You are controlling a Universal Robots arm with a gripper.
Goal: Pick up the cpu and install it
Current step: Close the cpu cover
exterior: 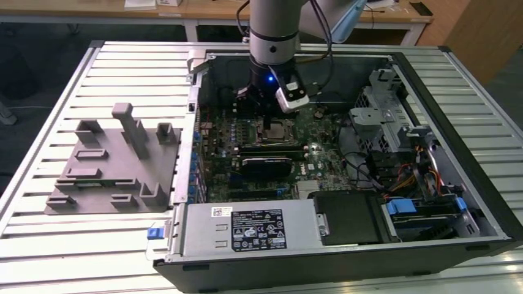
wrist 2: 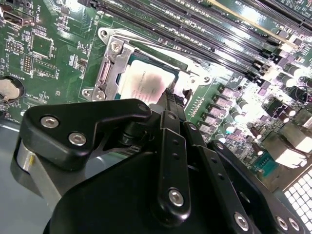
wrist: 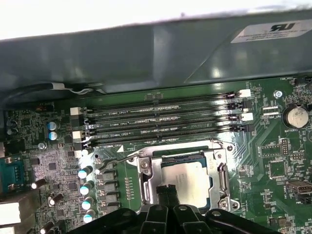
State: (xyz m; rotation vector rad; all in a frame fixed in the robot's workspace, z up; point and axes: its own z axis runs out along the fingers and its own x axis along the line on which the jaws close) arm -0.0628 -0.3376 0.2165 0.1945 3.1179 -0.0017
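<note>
As it stands, cpu (wrist: 187,181): flat in socket (wrist: 223,183)
socket: on board (exterior: 327,160), inside open case (exterior: 327,271)
claw (wrist: 168,191): right over cpu; shut, empty

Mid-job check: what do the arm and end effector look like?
The arm is a silver-grey cylinder with a black joint band, a blue light and a white box at the wrist; dark cables trail beside it. The end effector is matte black, with linkage bars and silver socket screws.

The cpu (wrist: 187,181) — silver-topped, flat — lies seated in the motherboard socket (wrist: 224,181)
</note>
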